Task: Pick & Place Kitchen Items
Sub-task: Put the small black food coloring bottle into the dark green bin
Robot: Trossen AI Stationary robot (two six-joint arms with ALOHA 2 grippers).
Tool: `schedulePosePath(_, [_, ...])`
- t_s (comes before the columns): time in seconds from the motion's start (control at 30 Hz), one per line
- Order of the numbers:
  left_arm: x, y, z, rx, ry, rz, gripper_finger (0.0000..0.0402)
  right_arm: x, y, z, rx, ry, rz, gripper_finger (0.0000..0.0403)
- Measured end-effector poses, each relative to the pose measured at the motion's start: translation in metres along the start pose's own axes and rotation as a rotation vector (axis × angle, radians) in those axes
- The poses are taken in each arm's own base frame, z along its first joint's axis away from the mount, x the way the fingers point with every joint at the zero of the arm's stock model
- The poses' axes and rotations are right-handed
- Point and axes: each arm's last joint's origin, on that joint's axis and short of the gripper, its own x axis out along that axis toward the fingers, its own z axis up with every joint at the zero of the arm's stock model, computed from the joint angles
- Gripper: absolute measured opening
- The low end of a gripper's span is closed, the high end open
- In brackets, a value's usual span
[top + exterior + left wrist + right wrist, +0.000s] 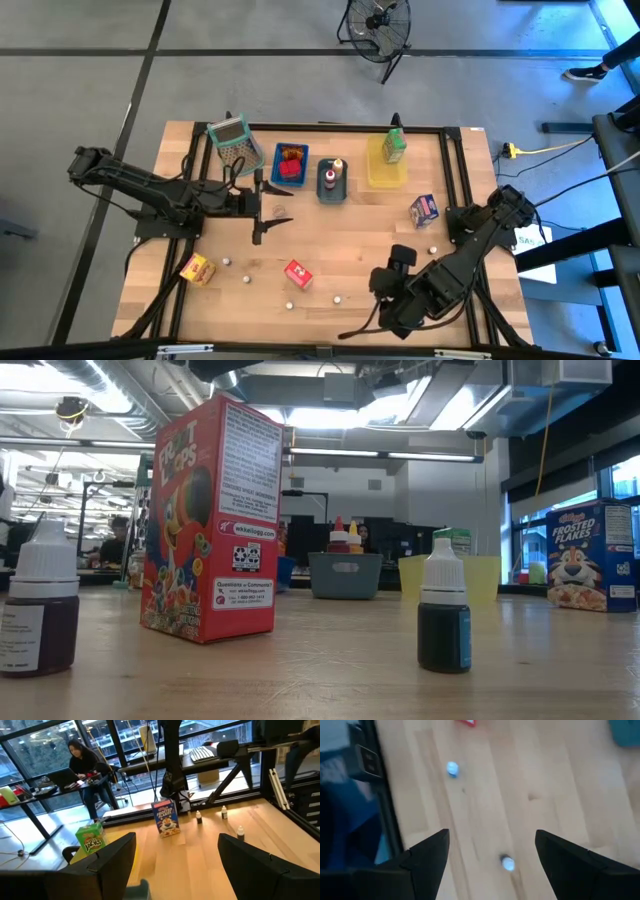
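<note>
A red Froot Loops box (213,520) stands upright at six o'clock on the wooden bench (350,250), small white-capped bottles (444,608) scattered around it. Left gripper (262,211) and right gripper (385,283) both hover with jaws wide, empty. An office shows behind.

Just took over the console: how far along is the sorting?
Done: green carton sits in the yellow tray, red pieces in the blue tray, bottles in the grey tray. In hand: nothing; left gripper and right gripper hover open. Left: red carton, yellow carton, Frosted Flakes carton, loose bottles.
</note>
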Motion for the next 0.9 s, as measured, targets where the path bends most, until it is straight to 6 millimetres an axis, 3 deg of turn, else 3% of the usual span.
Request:
schedulePosePath(0.23, [0.000,0.000,-0.001,-0.004,0.007,-0.001,0.0278,0.000,-0.003,-0.004,-0.123,0.083,-0.003,0.0295])
schedulePosePath(0.53, [0.001,0.003,0.002,-0.010,-0.025,0.018,0.0278,0.004,-0.007,-0.024,-0.229,0.230,-0.052,0.0295])
schedulePosePath(0.9, [0.001,0.002,-0.001,-0.051,0.004,0.006,0.0278,0.067,-0.012,-0.048,-0.213,0.347,-0.038,0.0295])
